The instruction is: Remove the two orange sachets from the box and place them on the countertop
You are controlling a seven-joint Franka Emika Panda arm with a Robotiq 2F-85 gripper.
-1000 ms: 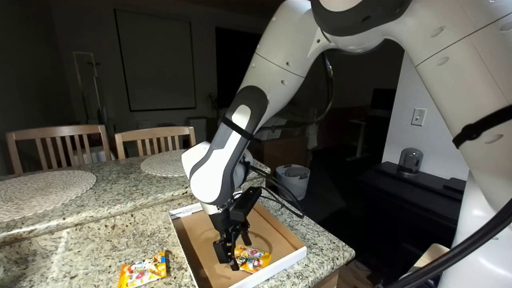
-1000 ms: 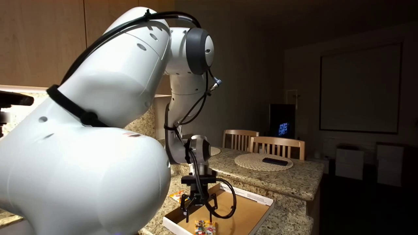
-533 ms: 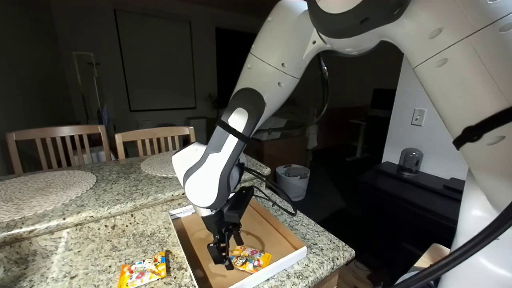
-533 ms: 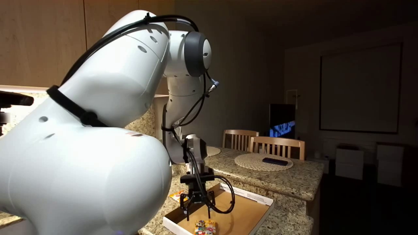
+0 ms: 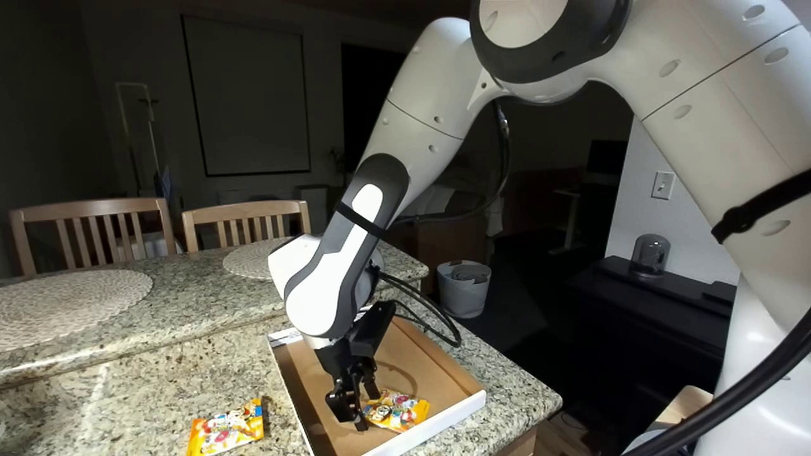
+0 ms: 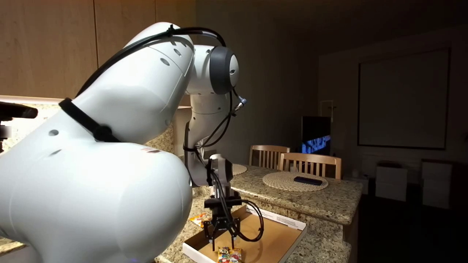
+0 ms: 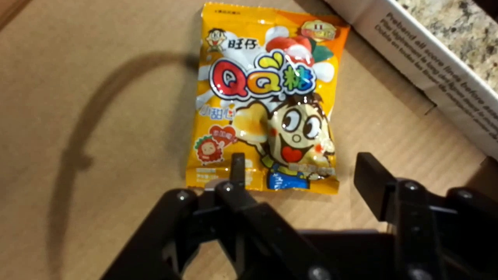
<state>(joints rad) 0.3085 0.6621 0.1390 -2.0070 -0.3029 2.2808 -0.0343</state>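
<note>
I hold my end effector [image 7: 302,173] low over the box [image 6: 278,233], jaws parted, near the orange sachet [image 7: 268,103] lying inside. The other orange sachet [image 5: 227,429] rests on the table [image 5: 146,396], beside the box.

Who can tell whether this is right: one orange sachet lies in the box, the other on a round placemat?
The second half is wrong: the other sachet lies on the countertop, as both exterior views show. One orange sachet does lie in the box.
</note>
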